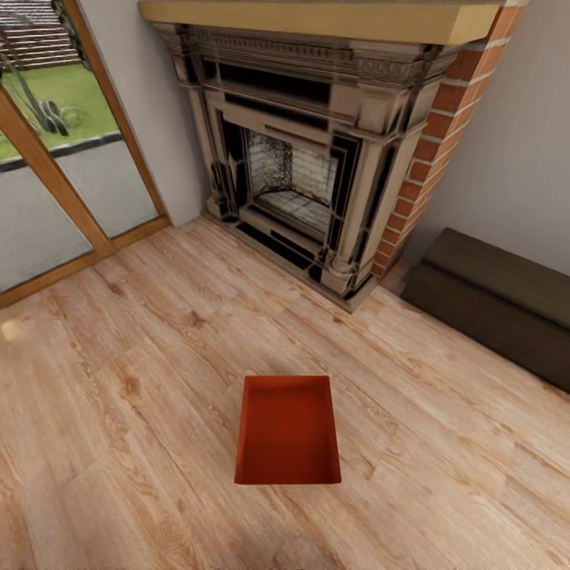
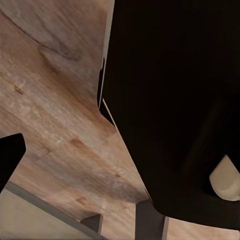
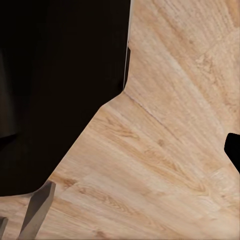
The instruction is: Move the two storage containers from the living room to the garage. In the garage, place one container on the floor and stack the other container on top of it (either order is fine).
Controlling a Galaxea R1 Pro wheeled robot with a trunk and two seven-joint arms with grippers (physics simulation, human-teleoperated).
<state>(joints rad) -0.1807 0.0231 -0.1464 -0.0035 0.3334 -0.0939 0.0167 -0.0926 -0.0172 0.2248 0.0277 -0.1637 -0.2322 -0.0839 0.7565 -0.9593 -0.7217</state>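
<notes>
head view: one orange-red storage container (image 1: 288,431) sits open-top on the light wood-plank floor (image 1: 142,412), well apart from the brick fireplace (image 1: 317,150) and the low dark cabinet (image 1: 495,301) — cabinet cut off at the frame edge. wrist views show dark robot body over planks — finger opening on either gripper: cannot tell.

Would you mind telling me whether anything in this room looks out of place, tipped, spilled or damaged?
Nothing looks spilled or damaged. The one oddity is an orange-red rectangular open-top plastic bin sitting alone, upright and empty, in the middle of the light wood-plank floor, in front of the brick fireplace, well apart from the low dark cabinet.
</notes>
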